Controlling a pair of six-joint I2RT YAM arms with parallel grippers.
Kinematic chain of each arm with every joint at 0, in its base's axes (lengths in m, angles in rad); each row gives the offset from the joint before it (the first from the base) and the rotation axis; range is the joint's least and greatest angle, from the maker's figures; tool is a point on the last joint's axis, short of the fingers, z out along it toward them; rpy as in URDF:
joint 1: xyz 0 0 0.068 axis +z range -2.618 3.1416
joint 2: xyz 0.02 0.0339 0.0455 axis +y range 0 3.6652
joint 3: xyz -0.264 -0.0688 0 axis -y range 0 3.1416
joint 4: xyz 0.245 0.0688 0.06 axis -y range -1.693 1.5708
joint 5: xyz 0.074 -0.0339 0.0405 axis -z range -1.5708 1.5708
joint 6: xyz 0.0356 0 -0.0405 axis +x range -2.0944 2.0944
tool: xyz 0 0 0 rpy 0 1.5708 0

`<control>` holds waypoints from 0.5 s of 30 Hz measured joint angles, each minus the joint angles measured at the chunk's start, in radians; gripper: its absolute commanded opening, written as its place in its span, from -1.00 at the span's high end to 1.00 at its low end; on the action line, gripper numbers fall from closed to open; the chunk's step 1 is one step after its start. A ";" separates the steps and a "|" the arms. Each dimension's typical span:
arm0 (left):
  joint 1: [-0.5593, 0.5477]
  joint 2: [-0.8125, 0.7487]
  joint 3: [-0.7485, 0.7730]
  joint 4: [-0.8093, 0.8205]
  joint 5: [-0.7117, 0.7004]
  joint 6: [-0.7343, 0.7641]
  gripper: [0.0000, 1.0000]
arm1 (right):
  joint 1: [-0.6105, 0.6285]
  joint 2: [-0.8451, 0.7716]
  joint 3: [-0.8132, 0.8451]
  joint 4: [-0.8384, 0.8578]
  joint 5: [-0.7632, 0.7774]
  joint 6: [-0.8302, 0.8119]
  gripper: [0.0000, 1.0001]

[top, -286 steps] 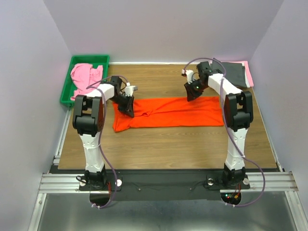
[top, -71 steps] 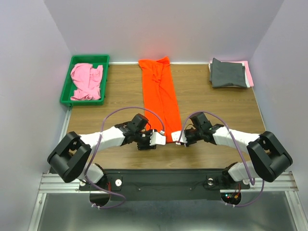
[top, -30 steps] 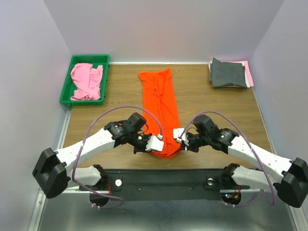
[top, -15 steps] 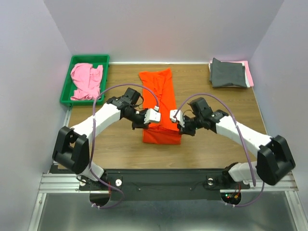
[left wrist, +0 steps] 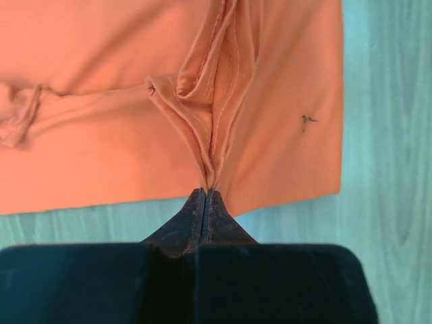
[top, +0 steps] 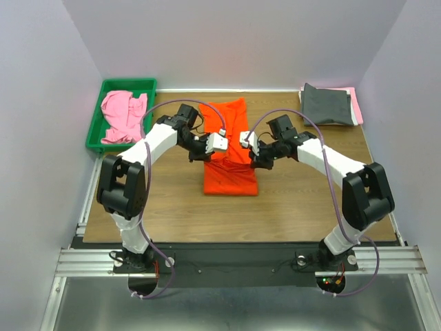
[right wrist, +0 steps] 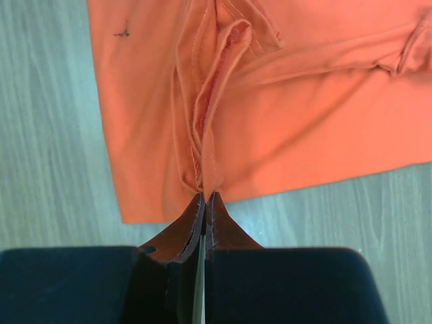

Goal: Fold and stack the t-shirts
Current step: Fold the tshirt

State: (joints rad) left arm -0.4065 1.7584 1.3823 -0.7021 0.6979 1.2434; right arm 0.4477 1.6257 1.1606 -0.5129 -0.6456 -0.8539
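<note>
The bright orange t-shirt (top: 231, 162) lies mid-table, its near end doubled over onto the rest. My left gripper (top: 204, 153) is shut on its hem at the left side; the wrist view shows the cloth (left wrist: 223, 101) pinched at the fingertips (left wrist: 205, 194). My right gripper (top: 255, 161) is shut on the hem at the right side, cloth (right wrist: 223, 101) bunched at its fingertips (right wrist: 205, 197). A crumpled light pink t-shirt (top: 124, 114) lies in the green tray. A folded dark grey t-shirt (top: 325, 105) rests on a folded pink one (top: 357, 103) at the far right corner.
The green plastic tray (top: 96, 138) stands at the far left corner. Bare wooden table (top: 303, 200) surrounds the orange shirt. Grey walls close in the back and both sides.
Both grippers, shut on the orange shirt's near end, lifted it from the front edge and carried it toward the back, doubling the shirt over itself.
</note>
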 measured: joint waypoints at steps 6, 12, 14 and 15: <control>0.031 0.096 0.108 -0.039 0.003 0.033 1.00 | -0.039 0.116 0.115 -0.004 -0.024 -0.009 0.99; 0.063 0.188 0.214 -0.072 0.003 0.049 1.00 | -0.070 0.224 0.226 -0.003 -0.044 -0.014 0.99; 0.069 0.217 0.252 -0.074 0.002 0.050 1.00 | -0.076 0.255 0.251 -0.003 -0.046 -0.014 0.99; 0.071 0.230 0.269 -0.074 0.002 0.050 1.00 | -0.080 0.267 0.260 -0.003 -0.047 -0.014 0.99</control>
State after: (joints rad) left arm -0.3359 1.9888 1.6516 -0.7757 0.7002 1.2938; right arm 0.3672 1.8931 1.4208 -0.5163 -0.6930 -0.8684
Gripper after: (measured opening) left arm 0.020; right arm 0.033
